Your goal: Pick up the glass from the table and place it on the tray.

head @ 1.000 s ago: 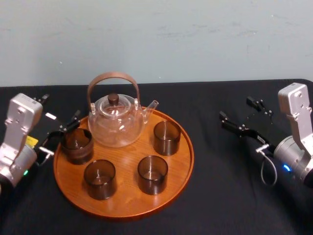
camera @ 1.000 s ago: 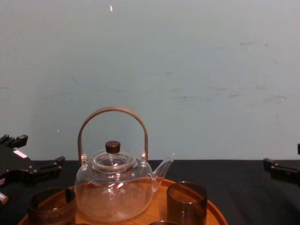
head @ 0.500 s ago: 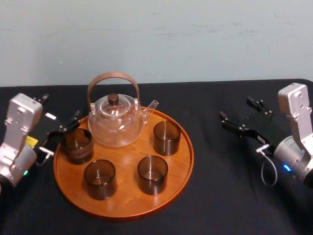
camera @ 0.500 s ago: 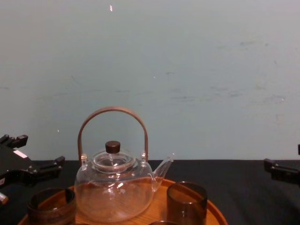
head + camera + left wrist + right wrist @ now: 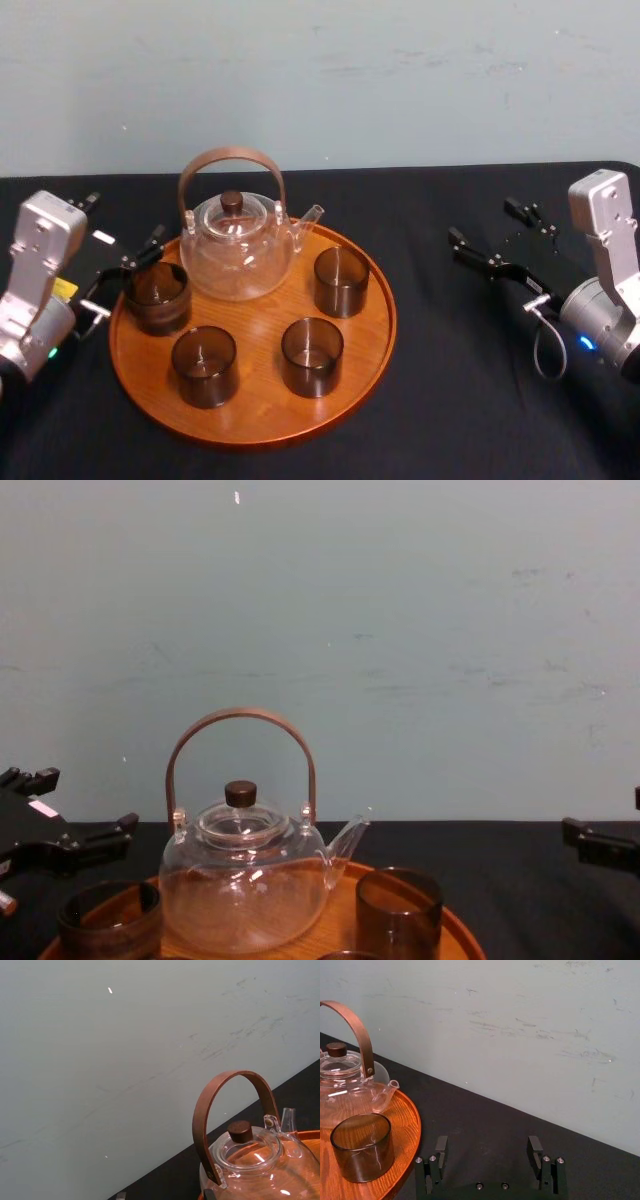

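A: Where's the glass?
B: The dark smoky cylindrical glass [image 5: 158, 298] I'm tracking stands on the large round orange-brown wooden tray [image 5: 262, 402], at the left side by the rim, lower left of the clear glass teapot [image 5: 238, 250]. Three other glasses [image 5: 312, 356] share the tray.
A: Grippers?
B: Left gripper [image 5: 125, 218] is spread wide and empty, just beside it at mid-left. Right gripper [image 5: 481, 220] is wide open and empty over the black cloth [image 5: 450, 400], mid-right.
A: Risk?
B: If I swing inward, the left's inner finger could clip the glass or teapot. Can't tell if it touches the rim. The chest view crops the glass base.
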Available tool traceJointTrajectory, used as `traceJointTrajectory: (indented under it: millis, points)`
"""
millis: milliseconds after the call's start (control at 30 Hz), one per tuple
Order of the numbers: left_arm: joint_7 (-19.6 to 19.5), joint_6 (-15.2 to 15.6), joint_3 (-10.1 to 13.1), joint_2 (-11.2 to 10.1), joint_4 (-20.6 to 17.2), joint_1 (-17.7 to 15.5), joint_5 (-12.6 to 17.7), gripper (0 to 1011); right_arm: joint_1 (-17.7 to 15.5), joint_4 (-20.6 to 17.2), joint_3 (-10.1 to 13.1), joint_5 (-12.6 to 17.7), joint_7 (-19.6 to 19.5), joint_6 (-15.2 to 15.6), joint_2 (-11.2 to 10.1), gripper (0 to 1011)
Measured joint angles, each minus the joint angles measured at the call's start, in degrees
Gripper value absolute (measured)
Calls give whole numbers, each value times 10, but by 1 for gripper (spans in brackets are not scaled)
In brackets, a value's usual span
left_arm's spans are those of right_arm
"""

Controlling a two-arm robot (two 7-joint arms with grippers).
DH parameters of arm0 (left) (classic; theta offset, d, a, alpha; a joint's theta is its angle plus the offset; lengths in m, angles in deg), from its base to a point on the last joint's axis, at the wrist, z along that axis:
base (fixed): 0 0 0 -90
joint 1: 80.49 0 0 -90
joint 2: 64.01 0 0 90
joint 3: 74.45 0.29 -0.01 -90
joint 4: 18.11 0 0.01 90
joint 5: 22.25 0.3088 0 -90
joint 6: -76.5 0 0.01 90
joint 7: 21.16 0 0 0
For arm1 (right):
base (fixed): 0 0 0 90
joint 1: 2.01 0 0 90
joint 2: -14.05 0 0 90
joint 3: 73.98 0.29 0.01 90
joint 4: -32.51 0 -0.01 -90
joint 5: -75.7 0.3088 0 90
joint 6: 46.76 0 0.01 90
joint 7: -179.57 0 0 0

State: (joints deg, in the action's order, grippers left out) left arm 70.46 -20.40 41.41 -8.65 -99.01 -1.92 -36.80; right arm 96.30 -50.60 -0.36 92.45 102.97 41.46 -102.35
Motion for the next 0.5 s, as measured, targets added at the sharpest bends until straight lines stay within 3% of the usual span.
traceJointTrajectory:
  millis: [500]
  points:
    - [0, 0, 0, 0, 0, 0, 0, 1001, 0, 0, 0, 1, 0, 0, 0, 1002]
